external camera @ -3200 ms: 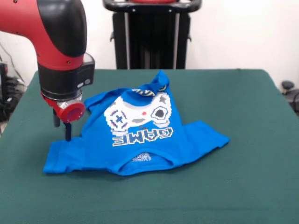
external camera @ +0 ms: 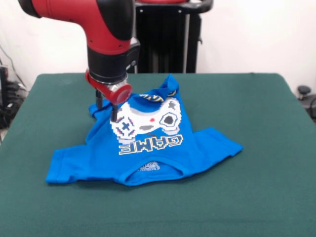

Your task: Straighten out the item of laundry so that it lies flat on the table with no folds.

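The bright blue T-shirt (external camera: 148, 155) lies in the middle of the dark green table (external camera: 256, 197), collar towards the camera and print side up. Both sleeves are spread out. Its far hem is folded over at the top, with yellow lettering showing on the fold (external camera: 158, 95). The left side is rumpled. My gripper (external camera: 106, 108) hangs from the red and black arm over the shirt's far left corner. Its two dark fingers (external camera: 114, 113) stand apart, with their tips above the cloth beside the controller print. No cloth is between them.
The robot's black pedestal (external camera: 160, 39) stands behind the table's far edge. Cables (external camera: 7, 98) hang off the table's left side. A dark object (external camera: 303, 91) sits beyond the right edge. Green table surface surrounds the shirt on all sides.
The arm has moved from the shirt's left sleeve to its far left corner, towards the pedestal and to the right. The shirt lies as before.
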